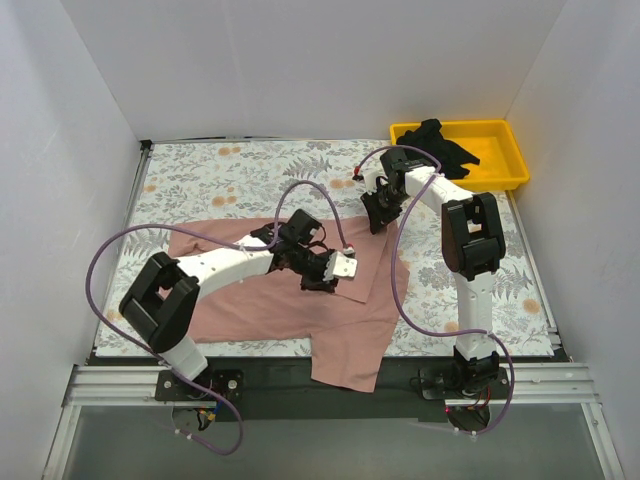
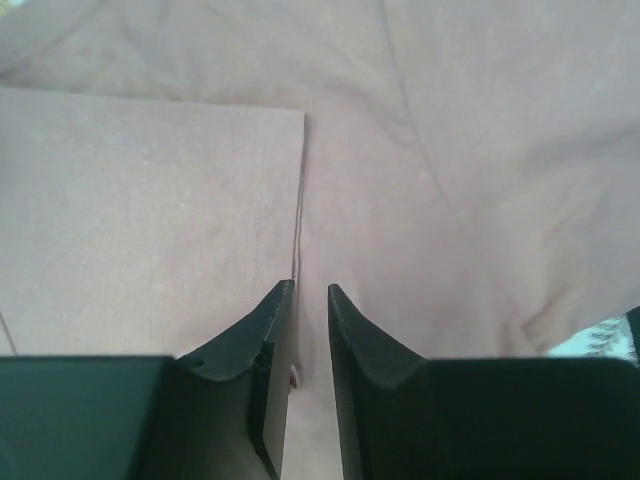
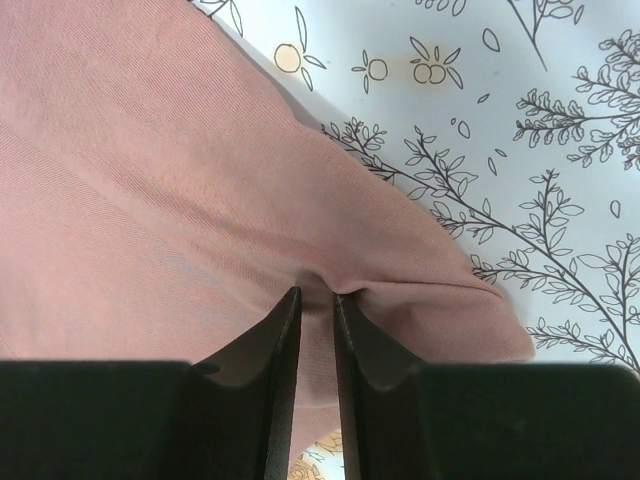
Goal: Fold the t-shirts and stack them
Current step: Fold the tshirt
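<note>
The dusty pink t-shirt lies spread on the floral table cover, and one corner hangs over the near edge. My left gripper is just above its middle right part. In the left wrist view the gripper is slightly open above the pink cloth where a hemmed edge runs behind the jaws. My right gripper is at the shirt's far right edge. In the right wrist view it is shut on a puckered fold of the pink cloth. The black t-shirt lies crumpled in the yellow bin.
The yellow bin stands at the table's far right corner. White walls enclose the table on the left, back and right. Purple cables loop off both arms above the cloth. Bare floral cover shows beyond the shirt's edge.
</note>
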{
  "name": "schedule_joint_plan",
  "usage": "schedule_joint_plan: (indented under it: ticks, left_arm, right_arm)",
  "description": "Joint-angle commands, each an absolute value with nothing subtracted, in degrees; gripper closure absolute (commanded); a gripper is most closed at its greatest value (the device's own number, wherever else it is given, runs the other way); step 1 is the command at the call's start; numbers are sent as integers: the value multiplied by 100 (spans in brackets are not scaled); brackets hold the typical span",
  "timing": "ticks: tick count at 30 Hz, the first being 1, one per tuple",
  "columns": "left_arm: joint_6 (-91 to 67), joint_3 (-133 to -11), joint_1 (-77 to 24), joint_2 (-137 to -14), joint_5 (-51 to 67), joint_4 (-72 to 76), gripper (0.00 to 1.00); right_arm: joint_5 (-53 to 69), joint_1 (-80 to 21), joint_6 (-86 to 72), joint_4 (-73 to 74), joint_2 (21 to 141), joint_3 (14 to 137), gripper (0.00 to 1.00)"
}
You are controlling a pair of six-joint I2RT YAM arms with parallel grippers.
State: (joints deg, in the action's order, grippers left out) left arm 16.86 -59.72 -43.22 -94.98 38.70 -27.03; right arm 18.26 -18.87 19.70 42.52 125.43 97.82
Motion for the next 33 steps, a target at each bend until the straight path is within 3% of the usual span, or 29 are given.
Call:
schedule_joint_plan:
  ticks: [1, 5, 14, 19, 27, 33]
  left_arm:
    - [648, -6038, -4097, -8957, 4183, -2734, 81]
    - [-831, -6756, -2423, -8991, 4755, -3004, 81]
    - [-1898, -7268, 665, -9447, 3552, -3876, 80]
    - [-2302, -7988, 2010, -10282, 3199, -4245, 79]
    - [-2293, -8183, 2276, -10889, 3217, -4360, 84]
    - [-2751, -8051, 2303, -10960, 2286, -3946, 83]
  right_arm:
    - [1573, -1863, 2101, 4368, 12657, 9870, 74]
    - [1775, -1951, 2180, 4386, 12210, 9747, 73]
    - [1688, -2118, 2276, 4474, 11795, 9484, 71]
    - [1512, -2136, 2373, 4482, 11839, 9369, 71]
    - [1336, -2180, 2443, 4491, 11962, 9325, 71]
    - [1292, -2180, 2470, 4517, 11988, 9316, 71]
